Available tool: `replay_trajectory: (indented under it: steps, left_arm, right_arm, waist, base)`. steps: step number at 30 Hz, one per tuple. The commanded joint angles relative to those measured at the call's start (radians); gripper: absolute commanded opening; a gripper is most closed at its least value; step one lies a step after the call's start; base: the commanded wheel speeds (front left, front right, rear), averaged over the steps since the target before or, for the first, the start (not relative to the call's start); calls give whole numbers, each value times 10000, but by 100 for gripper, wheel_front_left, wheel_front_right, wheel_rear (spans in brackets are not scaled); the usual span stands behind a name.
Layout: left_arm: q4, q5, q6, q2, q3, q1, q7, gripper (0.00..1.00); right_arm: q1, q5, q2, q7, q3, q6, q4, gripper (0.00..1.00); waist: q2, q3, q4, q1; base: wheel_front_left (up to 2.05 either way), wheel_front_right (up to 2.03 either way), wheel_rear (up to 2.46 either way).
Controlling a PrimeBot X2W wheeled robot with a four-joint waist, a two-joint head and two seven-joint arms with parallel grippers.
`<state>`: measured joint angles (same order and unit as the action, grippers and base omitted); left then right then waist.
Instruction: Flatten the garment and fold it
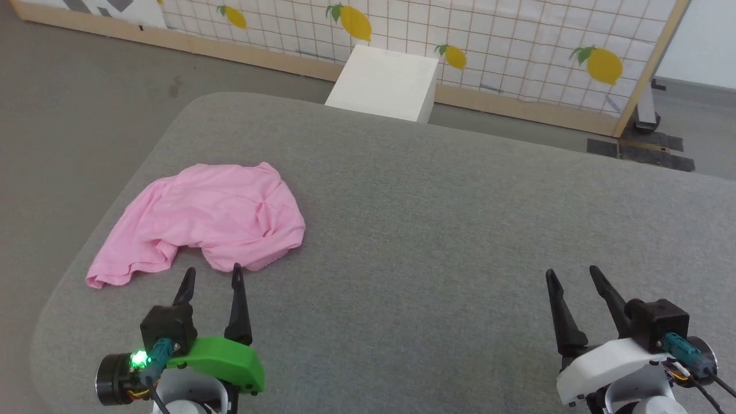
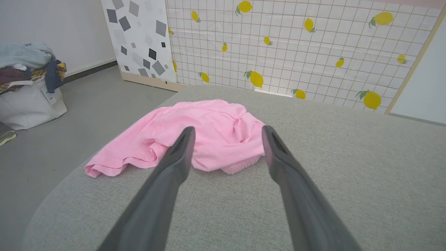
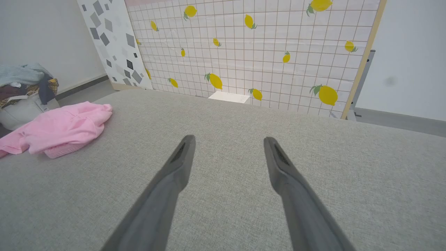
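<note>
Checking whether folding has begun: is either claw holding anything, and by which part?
Nothing is held: the left claw and right claw are open; the garment lies free.

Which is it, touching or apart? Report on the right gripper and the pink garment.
Apart. The head view shows bare grey cushion lying between the open right gripper at lower right and the garment at left.

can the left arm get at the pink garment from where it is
Probably yes: the left gripper is open with its tips right at the near edge of the garment, which lies crumpled on the grey padded surface, and nothing stands between them.
</note>
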<state>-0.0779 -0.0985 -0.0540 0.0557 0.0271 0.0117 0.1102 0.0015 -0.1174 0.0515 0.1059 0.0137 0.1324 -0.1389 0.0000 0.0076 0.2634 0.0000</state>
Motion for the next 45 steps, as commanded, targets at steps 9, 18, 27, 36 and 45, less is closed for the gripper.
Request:
replay_trajectory:
  steps: [9, 18, 27, 36, 45]
  left_arm:
    - [-133, -201, -119, -29, 15, -107, 296, 100]
    - [-268, -326, -182, -33, 48, -101, 482, 100]
    - [-361, -430, -260, -37, 96, -148, 669, 100]
    - [-455, -526, -349, -41, 177, -137, 851, 100]
    - [-604, -610, -403, -45, 224, -134, 1037, 100]
  right_arm:
    - [192, -246, -7, 205, -89, -9, -229, 100]
    - [245, -398, -8, 318, -94, -10, -406, 100]
    - [296, -549, -9, 450, -95, -11, -593, 100]
    - [324, -663, -10, 589, -75, -13, -768, 100]
    - [362, -790, -10, 738, -48, -14, -933, 100]
  waist:
    - [0, -7, 440, 0]
    - [0, -29, 823, 0]
    - [0, -26, 1188, 0]
    - [0, -8, 1544, 0]
    - [0, -21, 1859, 0]
  base:
    - [0, 0, 0]
    - [0, 0, 0]
    - [0, 0, 0]
    - [0, 0, 0]
    - [0, 0, 0]
